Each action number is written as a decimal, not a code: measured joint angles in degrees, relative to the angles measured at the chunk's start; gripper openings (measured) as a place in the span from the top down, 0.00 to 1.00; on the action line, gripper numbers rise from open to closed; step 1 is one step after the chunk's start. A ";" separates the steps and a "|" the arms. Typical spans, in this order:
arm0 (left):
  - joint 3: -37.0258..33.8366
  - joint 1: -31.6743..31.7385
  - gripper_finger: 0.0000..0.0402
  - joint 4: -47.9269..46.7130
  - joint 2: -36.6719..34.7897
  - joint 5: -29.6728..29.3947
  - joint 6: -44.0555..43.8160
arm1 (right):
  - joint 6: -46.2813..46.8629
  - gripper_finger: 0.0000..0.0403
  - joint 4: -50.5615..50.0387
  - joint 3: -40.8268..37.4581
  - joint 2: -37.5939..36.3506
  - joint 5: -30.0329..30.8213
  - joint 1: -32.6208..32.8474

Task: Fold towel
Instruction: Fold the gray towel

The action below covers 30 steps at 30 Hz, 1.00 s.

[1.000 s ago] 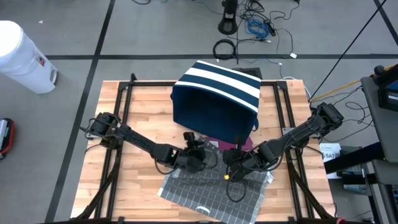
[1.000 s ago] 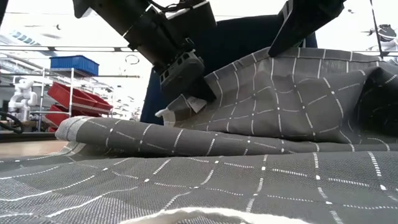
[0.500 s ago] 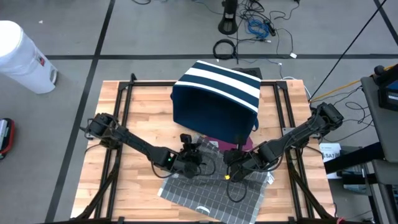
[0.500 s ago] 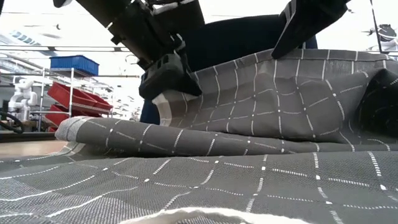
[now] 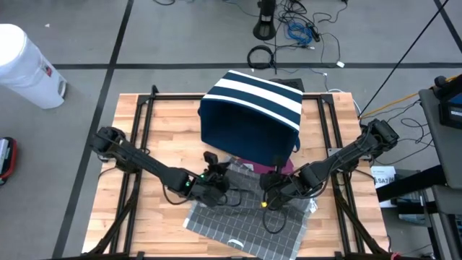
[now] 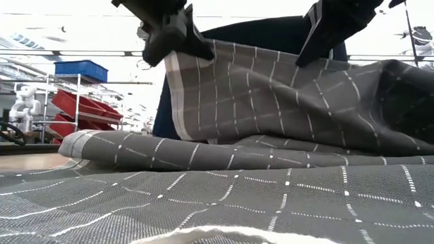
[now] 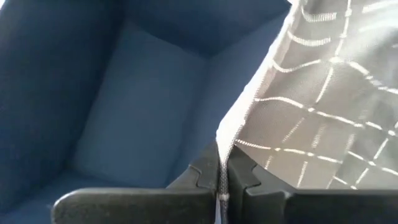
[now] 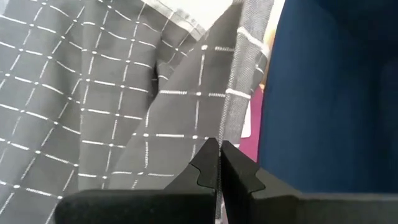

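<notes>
Wooden table (image 5: pixel 130 144) with a navy, white-striped fabric bin (image 5: pixel 249 112) at its far middle. In front of the bin lies the grey checked towel (image 5: pixel 245 220), its near half flat on the table and its far edge raised off the surface, as the low view shows. The left claw (image 5: pixel 214 182) is closed tight on one far corner of the towel, the hem pinched between its fingers in the left wrist view. The right claw (image 5: pixel 273 189) is likewise closed tight partway along the far edge, just beside the bin's front wall.

Principal risk: both grips hold only a thin hem, so an uneven pull by either arm is likely to slip the hem free and let the fold collapse. Secondary risk: the raised edge hangs close to the bin and may drag or snag on it. Lesser risk: the slack, rumpled middle of the towel may crease under the fold, leaving misaligned edges.
</notes>
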 joint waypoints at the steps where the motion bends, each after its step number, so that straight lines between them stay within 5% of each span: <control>1: 0.02 -0.04 0.99 0.03 -0.67 0.02 0.69 | -0.46 1.00 0.27 0.00 0.00 -0.08 0.01; 11: 0.02 -5.52 0.99 -9.63 -8.06 3.35 3.63 | -7.58 1.00 5.60 2.23 -0.09 -5.12 2.67; 14: 0.04 -7.48 1.00 -14.67 -9.33 7.69 3.39 | -10.63 1.00 5.54 5.05 -0.09 -6.90 4.00; 23: -0.02 -9.07 1.00 -28.74 -8.34 18.93 -6.62 | -13.68 1.00 9.43 9.55 0.17 -24.72 5.57; 30: 0.00 -9.68 1.00 -28.32 -8.36 29.40 -10.14 | -11.71 1.00 9.55 9.57 3.71 -26.52 6.35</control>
